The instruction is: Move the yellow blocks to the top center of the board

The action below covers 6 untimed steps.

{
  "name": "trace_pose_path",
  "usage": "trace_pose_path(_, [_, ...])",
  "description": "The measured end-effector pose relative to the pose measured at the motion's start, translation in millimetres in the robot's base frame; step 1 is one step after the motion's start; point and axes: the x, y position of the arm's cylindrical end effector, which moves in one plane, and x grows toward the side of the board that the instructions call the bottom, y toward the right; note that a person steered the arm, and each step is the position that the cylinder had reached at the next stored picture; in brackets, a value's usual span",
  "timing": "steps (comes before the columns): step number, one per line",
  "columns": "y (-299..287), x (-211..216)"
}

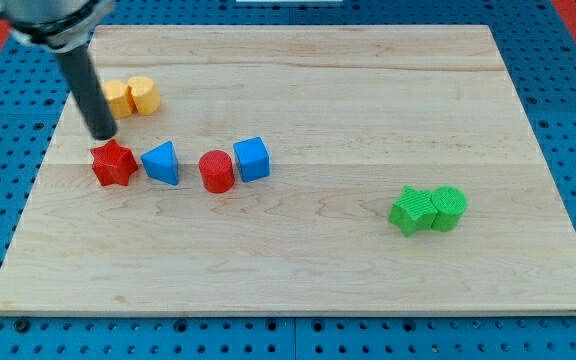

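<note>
Two yellow blocks sit side by side at the board's upper left: one irregular point(117, 98) and one hexagonal point(143, 95), touching each other. My tip point(102, 135) is on the board just below and slightly left of the left yellow block, and just above the red star block point(113, 164). The rod slants up to the view's top left.
A row lies below the yellow blocks: red star, blue triangle point(162, 163), red cylinder point(216, 171), blue cube point(252, 159). Two green blocks point(412, 211) point(448, 208) touch each other at the right. The wooden board point(368, 90) lies on a blue pegboard.
</note>
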Motion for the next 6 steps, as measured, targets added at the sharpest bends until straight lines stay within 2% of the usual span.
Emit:
trace_pose_path(1, [-53.2, -39.7])
trace_pose_path(3, [40.7, -69.4])
trace_pose_path(4, [109.6, -79.8])
trace_pose_path(5, [148.4, -96.1])
trace_pose_path(6, [148.6, -139.1])
